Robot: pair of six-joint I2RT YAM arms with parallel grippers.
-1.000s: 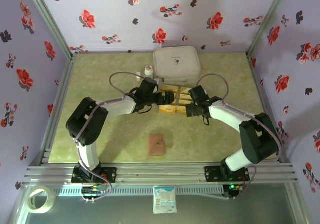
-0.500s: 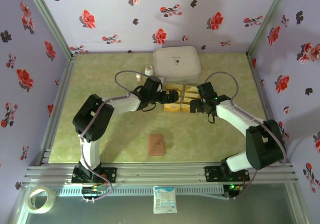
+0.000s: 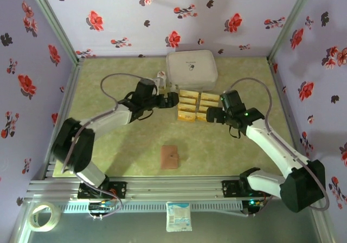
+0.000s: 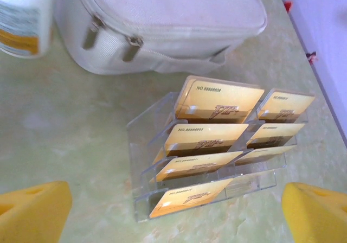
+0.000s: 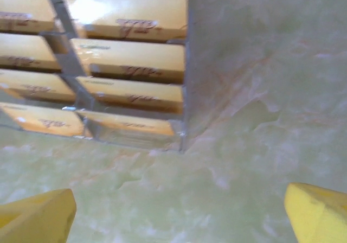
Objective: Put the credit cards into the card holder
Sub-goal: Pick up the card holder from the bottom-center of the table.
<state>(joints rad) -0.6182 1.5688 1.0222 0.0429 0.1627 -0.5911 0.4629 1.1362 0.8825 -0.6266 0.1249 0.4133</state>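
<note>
Bottle (image 4: 19, 15) cropped at top-L edge, credit cards (image 5: 127, 64) fairly sharp, txt readable

**Glossy cards in clear plastic on a smooth marbled tabletop**

The credit cards (image 4: 217, 99) look like glossy golden plastic with dark printed lettering, and their faces catch the light. The slotted rack (image 4: 142, 145) around them is clear, hard, shiny plastic. At the top of the left wrist view, the white zip case (image 4: 162, 10) shows a fine woven cloth with grey, metal-looking zip pulls (image 4: 92, 31). The bottle (image 4: 21, 10) in the upper left corner is smooth white plastic with a paper-like label. The table (image 5: 260, 91) is a smooth, pale-green marbled surface with a soft sheen. The yellow finger pads (image 4: 32, 213) look matt and spongy. At lower centre of the top view, the card holder (image 3: 169, 157) is matt, reddish-brown and leather-like. The frame rails (image 3: 173, 186) below it are ribbed bare metal.
</note>
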